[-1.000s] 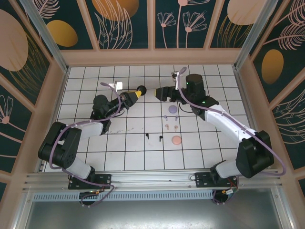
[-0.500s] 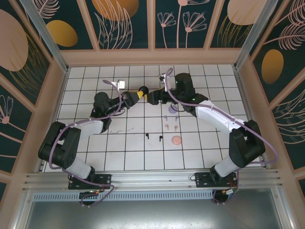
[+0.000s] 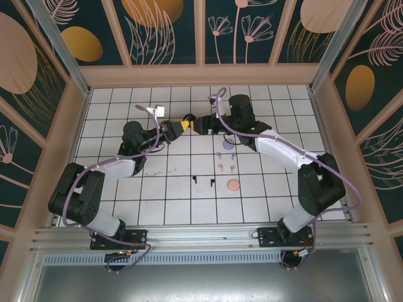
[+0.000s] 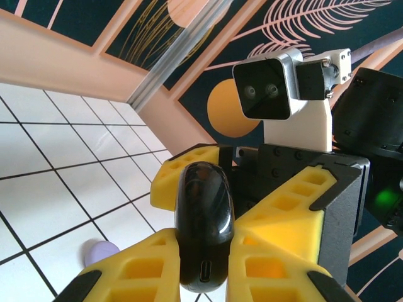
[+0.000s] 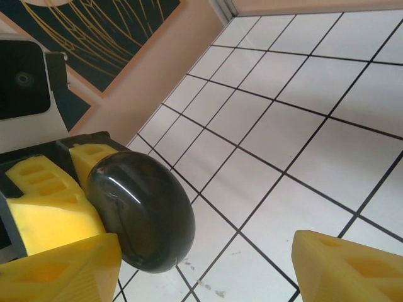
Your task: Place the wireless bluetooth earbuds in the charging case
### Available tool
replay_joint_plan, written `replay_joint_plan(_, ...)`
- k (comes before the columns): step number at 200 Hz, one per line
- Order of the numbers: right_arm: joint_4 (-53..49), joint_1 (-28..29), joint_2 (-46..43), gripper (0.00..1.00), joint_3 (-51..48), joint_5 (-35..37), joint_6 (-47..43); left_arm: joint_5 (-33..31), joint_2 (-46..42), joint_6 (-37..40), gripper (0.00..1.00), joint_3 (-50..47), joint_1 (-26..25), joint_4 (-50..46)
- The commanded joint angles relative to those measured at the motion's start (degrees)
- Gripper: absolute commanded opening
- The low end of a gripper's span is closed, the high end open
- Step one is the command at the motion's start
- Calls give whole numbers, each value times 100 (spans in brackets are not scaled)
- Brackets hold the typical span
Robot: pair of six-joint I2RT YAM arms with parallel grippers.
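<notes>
Top camera looks down from behind; 2 wrist cameras, facing each other, closely share the charging case (image 4: pixel 203 226)

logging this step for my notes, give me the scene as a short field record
left gripper: shut on a glossy black oval charging case, held off the table
right gripper: open, fingers either side of that case
case lid: looks closed
black stemmed earbuds: two, loose on the white grid table
lavender stemmed earbuds: two, loose on the table
pinkish-tan stemmed earbuds: two, loose, beside the lavender pair
</notes>
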Motion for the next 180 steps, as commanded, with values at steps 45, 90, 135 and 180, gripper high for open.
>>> replay_joint_plan(45,584,-335,281,70,-186,144,447,272,-294,107,0,90,-105,67)
replay_joint_plan(90,517,-398,84,68,-393,84,471,272,-374,167,0,72,-100,-19)
replay_joint_plan(135,953,-591,-723,68,-1039,-990,648,433,-383,147,0,97,-111,-20)
replay_joint_plan(180,1347,-562,-756,62,-925,-1518,985,676,-339,-31,0,156,-110,136)
